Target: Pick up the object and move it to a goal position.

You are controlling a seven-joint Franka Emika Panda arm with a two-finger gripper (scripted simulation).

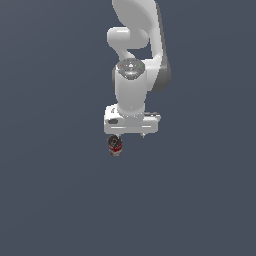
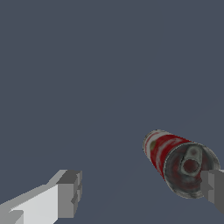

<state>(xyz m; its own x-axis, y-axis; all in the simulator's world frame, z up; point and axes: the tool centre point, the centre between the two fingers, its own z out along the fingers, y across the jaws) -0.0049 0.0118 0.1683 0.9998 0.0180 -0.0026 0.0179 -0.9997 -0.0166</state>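
Observation:
The object is a small can (image 1: pixel 115 145) with a red and white label and a dark top. It stands just under the hand, toward the exterior view's left. In the wrist view the can (image 2: pixel 181 162) shows its top with a pull tab and lies under the right-hand finger (image 2: pixel 213 189). The other finger (image 2: pixel 70 193) is far from it. My gripper (image 2: pixel 142 191) is open and wide, and it holds nothing. In the exterior view the gripper (image 1: pixel 129 136) points straight down, with its fingers mostly hidden under the hand.
A plain dark grey surface (image 1: pixel 55 190) fills both views. The white arm (image 1: pixel 134 60) rises behind the hand in the exterior view. No other object shows.

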